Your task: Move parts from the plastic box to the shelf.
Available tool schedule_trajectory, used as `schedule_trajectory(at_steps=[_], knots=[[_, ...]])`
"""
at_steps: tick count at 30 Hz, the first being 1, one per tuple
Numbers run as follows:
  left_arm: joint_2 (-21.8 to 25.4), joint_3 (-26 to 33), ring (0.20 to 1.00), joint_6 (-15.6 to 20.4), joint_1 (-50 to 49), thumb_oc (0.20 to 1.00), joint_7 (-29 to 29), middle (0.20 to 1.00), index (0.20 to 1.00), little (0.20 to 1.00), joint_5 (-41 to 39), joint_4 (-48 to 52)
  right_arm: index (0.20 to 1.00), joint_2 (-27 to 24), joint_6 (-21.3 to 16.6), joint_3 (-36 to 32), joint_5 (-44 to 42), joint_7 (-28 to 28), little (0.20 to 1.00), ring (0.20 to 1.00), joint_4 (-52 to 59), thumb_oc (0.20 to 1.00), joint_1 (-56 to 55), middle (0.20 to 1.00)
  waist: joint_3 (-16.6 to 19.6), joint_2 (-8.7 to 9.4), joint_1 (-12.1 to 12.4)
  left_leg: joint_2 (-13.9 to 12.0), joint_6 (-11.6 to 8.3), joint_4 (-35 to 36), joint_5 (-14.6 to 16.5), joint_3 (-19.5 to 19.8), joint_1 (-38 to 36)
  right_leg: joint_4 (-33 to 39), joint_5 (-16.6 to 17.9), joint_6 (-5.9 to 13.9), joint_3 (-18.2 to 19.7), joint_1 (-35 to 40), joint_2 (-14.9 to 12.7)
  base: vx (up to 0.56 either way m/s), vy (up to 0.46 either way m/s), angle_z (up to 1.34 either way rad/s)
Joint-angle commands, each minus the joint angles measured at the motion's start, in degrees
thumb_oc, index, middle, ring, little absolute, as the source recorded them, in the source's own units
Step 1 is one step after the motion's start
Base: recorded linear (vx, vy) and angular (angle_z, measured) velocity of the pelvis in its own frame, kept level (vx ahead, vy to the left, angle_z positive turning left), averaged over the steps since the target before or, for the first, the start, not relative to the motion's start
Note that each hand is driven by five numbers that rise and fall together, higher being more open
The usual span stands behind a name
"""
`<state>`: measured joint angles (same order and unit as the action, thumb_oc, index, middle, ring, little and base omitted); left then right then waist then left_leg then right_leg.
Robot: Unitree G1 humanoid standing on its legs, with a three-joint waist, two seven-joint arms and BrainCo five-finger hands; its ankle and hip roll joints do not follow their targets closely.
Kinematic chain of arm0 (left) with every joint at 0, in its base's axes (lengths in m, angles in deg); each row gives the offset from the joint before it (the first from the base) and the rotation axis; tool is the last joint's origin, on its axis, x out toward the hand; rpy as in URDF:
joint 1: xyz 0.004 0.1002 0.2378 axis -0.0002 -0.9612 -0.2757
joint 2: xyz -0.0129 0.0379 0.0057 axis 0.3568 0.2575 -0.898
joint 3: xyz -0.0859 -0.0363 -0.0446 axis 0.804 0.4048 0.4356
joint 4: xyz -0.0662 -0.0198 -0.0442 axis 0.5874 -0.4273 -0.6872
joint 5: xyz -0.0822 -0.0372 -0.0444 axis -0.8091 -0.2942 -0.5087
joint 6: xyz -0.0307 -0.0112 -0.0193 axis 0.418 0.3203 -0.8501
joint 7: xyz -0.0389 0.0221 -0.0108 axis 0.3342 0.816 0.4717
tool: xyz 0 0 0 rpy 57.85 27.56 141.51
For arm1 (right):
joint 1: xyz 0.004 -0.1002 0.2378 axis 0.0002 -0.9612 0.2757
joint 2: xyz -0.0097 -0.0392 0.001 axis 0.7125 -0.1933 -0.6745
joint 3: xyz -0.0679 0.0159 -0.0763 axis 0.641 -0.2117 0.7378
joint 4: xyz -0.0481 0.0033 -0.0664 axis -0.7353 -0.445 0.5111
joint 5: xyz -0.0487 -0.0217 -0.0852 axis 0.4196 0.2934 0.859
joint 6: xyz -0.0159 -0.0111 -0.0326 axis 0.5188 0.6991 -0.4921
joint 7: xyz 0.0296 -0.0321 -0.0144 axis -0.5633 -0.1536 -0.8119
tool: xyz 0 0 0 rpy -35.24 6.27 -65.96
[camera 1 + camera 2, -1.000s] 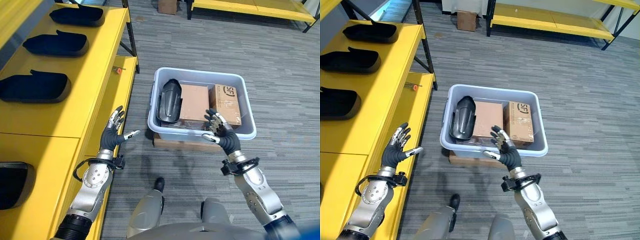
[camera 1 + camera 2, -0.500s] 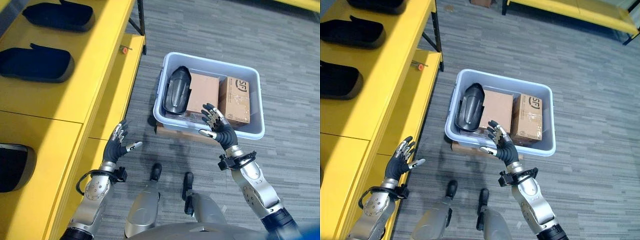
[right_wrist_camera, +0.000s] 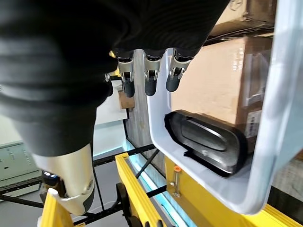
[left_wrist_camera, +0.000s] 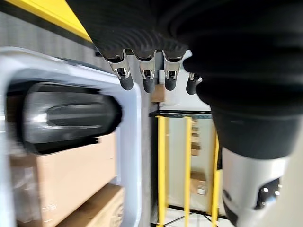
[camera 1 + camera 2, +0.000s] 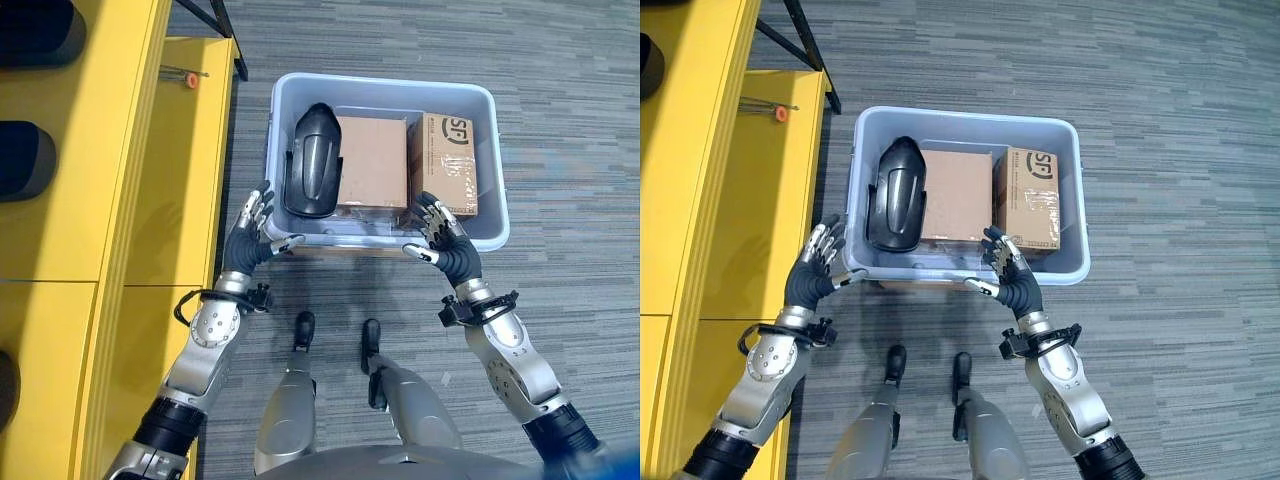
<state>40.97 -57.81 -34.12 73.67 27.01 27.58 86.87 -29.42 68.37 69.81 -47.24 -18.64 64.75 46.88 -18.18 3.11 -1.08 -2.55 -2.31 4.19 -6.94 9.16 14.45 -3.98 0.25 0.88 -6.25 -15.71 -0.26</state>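
A pale blue plastic box (image 5: 385, 83) stands on a cardboard carton on the floor. Inside it lie a black curved part (image 5: 310, 175) on the left and two cardboard cartons (image 5: 372, 160) (image 5: 448, 165) beside it. My left hand (image 5: 248, 250) is open by the box's near left corner, fingers spread, holding nothing. At the near rim's right end my right hand (image 5: 452, 252) is open too, fingers just over the rim. The yellow shelf (image 5: 100, 200) runs along the left. The left wrist view shows the black part (image 4: 66, 116) past straight fingers, and the right wrist view shows it too (image 3: 208, 142).
Black parts (image 5: 22, 160) (image 5: 40, 18) lie on the shelf's upper level. A small orange-tipped tool (image 5: 185, 76) rests on the lower yellow level near a black shelf leg (image 5: 225, 30). Grey carpet surrounds the box.
The camera has shifted to look straight down on the box. My left hand has moved from beside the shelf to the box's near left corner. My right hand stays at the near rim.
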Motion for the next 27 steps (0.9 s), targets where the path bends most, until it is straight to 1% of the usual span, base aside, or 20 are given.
schedule_trajectory(at_steps=[1, 2, 4, 5, 6, 8, 9, 11, 15, 16, 18, 21, 24, 27], knots=[[1.1, 0.4, 1.0, 4.4, 0.1, 1.0, 2.0, 1.0, 1.0, 1.0, 2.4, 4.9, 1.0, -0.5, -4.5, -0.6, -0.9, 0.7, 1.0, 1.0, 5.7, 1.0, -0.6, 1.0, 2.4, 1.21, 0.0, -6.2, -0.89, 0.8, 4.7, 2.3, -4.3, -4.3, 1.0, 6.4, 2.8, -4.1, -7.1, 0.02, -0.001, -0.18], [1.1, 0.3, 1.0, 4.6, 2.7, 1.0, 3.5, 1.0, 1.0, 1.0, 3.7, 5.0, 1.0, -0.3, -4.6, -0.2, -1.4, 0.9, 1.0, 1.0, 5.8, 1.0, -0.4, 1.0, 2.3, 1.15, -0.5, -6.3, -0.98, 0.8, 4.8, 1.7, -4.2, -4.1, 1.2, 6.39, 3.5, -4.7, -6.9, 0.02, -0.002, -0.14], [0.8, 0.0, 1.0, 4.7, 4.9, 1.0, 4.8, 1.0, 1.0, 1.0, 4.4, 4.6, 1.0, -0.4, -4.8, 0.2, -1.7, 0.9, 1.0, 1.0, 6.0, 1.0, -0.1, 1.0, 2.2, 1.11, -0.7, -6.4, -1.1, 0.7, 4.9, 1.3, -4.1, -3.9, 1.4, 6.39, 4.0, -5.2, -6.7, 0.01, -0.001, -0.26], [0.5, -0.1, 1.0, 4.5, 8.0, 1.0, 6.8, 1.0, 1.0, 1.0, 6.1, 3.0, 1.0, -0.5, -4.7, 0.6, -1.6, 1.0, 1.0, 1.0, 6.0, 1.0, 0.0, 1.0, 2.1, 1.14, -1.3, -6.5, -1.32, 0.8, 5.0, 0.7, -4.0, -3.5, 1.7, 6.37, 4.6, -5.3, -6.6, 0.01, -0.001, -0.27], [0.4, -0.2, 1.0, 4.6, 8.9, 1.0, 7.3, 1.0, 1.0, 1.0, 6.6, 2.2, 1.0, -0.6, -4.6, 0.7, -1.6, 1.0, 1.0, 1.0, 6.1, 1.0, 0.1, 1.0, 2.1, 1.1, -1.4, -6.5, -1.37, 0.8, 5.0, 0.5, -4.0, -3.3, 1.7, 6.35, 4.8, -5.4, -6.5, 0.01, -0.003, -0.1], [0.1, -0.7, 1.0, 4.6, 13.1, 1.0, 9.5, 1.0, 1.0, 1.0, 7.8, -1.0, 1.0, -1.0, -4.8, 1.0, -1.7, 0.9, 1.0, 1.0, 6.1, 1.0, 0.5, 1.0, 2.1, 1.18, -2.1, -6.6, -1.61, 0.8, 5.0, -0.2, -3.8, -2.9, 2.1, 6.31, 5.6, -6.0, -6.3, -0.01, 0.006, -0.2], [0.0, -1.1, 1.0, 4.3, 17.0, 1.0, 11.8, 1.0, 1.0, 1.0, 9.1, -4.6, 1.0, -1.1, -4.9, 1.4, -2.1, 0.9, 1.0, 1.0, 6.2, 1.0, 0.9, 1.0, 2.0, 1.26, -2.9, -6.8, -1.85, 0.8, 5.0, -0.7, -3.7, -2.6, 2.4, 6.31, 6.2, -6.5, -6.1, -0.02, 0.001, -0.24], [-0.5, -1.6, 1.0, 4.0, 21.5, 1.0, 14.5, 1.0, 1.0, 1.0, 10.6, -9.1, 1.0, -1.3, -5.0, 1.9, -2.2, 0.8, 1.0, 1.0, 6.2, 1.0, 1.3, 1.0, 1.6, 1.35, -3.8, -6.9, -2.15, 0.8, 4.9, -1.4, -3.3, -2.2, 2.7, 6.26, 7.0, -7.2, -5.9, -0.02, -0.005, -0.17], [-0.6, -2.1, 1.0, 3.3, 25.4, 1.0, 16.9, 1.0, 1.0, 1.0, 11.8, -14.0, 1.0, -1.3, -5.2, 2.7, -2.7, 0.7, 1.0, 1.0, 5.9, 1.0, 1.8, 1.0, 1.0, 1.44, -4.8, -7.2, -2.49, 0.8, 4.8, -2.1, -3.1, -2.3, 2.9, 6.24, 7.5, -8.1, -5.6, -0.01, -0.006, -0.14], [-0.9, -2.2, 1.0, 3.0, 27.4, 1.0, 18.2, 1.0, 1.0, 1.0, 11.8, -17.1, 1.0, -1.3, -5.3, 2.9, -2.8, 0.7, 1.0, 1.0, 6.0, 1.0, 2.0, 1.0, 0.7, 1.59, -5.2, -7.3, -2.68, 0.8, 4.7, -2.6, -3.0, -2.3, 3.1, 6.25, 7.7, -8.5, -5.4, -0.01, -0.013, -0.1], [-0.9, -2.3, 1.0, 2.9, 28.2, 1.0, 18.7, 1.0, 1.0, 1.0, 11.8, -17.9, 1.0, -1.3, -5.3, 3.0, -2.8, 0.7, 1.0, 1.0, 5.9, 1.0, 2.1, 1.0, 0.6, 1.68, -5.4, -7.4, -2.75, 0.8, 4.7, -2.6, -2.9, -2.2, 3.1, 6.25, 7.7, -8.7, -5.3, -0.01, -0.015, -0.06], [-0.5, -1.2, 1.0, 2.4, 30.7, 1.0, 21.1, 1.0, 1.0, 1.0, 11.5, -22.6, 1.0, -1.2, -5.7, 3.6, -3.2, 1.0, 1.0, 1.0, 5.7, 1.0, 2.4, 1.0, 0.0, 2.34, -6.1, -7.8, -3.05, 0.8, 4.4, -3.1, -2.3, -2.2, 3.4, 6.31, 7.9, -9.8, -5.0, -0.01, -0.019, -0.06], [-0.9, -0.7, 1.0, 2.6, 31.0, 1.0, 21.8, 1.0, 1.0, 1.0, 10.5, -24.0, 1.0, -1.2, -5.9, 3.7, -3.2, 1.1, 1.0, 1.0, 5.6, 1.0, 2.4, 1.0, -0.3, 2.6, -6.4, -8.0, -3.2, 0.8, 4.3, -3.2, -2.0, -2.2, 3.5, 6.28, 8.0, -10.0, -4.8, 0.0, -0.014, -0.08], [-0.8, 0.8, 1.0, 2.4, 31.8, 1.0, 23.9, 1.0, 1.0, 1.0, 10.2, -26.7, 1.0, -1.5, -6.3, 3.9, -3.5, 1.3, 1.0, 1.0, 5.8, 1.0, 2.4, 1.0, -1.1, 3.41, -6.7, -8.5, -3.49, 0.8, 3.9, -3.2, -1.1, -2.2, 3.5, 6.22, 8.0, -10.9, -4.7, -0.01, -0.031, -0.05]])
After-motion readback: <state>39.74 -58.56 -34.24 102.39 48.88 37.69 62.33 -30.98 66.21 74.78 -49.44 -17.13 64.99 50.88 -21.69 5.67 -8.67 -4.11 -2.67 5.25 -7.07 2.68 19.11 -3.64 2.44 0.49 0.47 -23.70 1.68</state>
